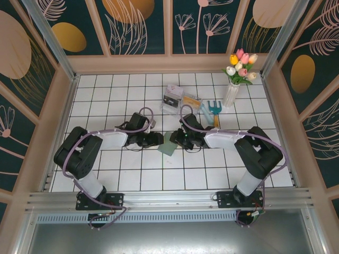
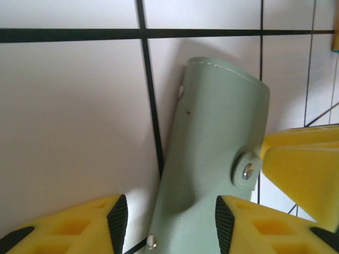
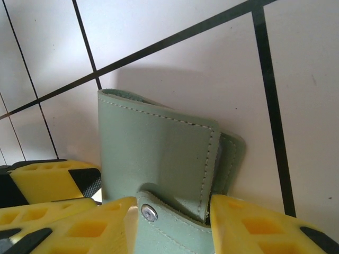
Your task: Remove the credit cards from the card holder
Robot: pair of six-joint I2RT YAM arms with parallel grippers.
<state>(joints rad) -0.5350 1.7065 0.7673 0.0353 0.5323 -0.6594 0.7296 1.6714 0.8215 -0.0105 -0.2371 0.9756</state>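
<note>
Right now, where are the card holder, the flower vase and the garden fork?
card holder (image 2: 212,121), left wrist view, green outer face
vase (image 1: 231,96), top view, its pale body
garden fork (image 1: 214,108), top view, its teal head

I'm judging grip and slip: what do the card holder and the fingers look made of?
The card holder: soft matte grey-green leather or imitation, going by fine grain, stitched edges and a metal snap. The fingers: yellow hard plastic, seemingly, with hollow cells; black textured pads, possibly rubber.
</note>
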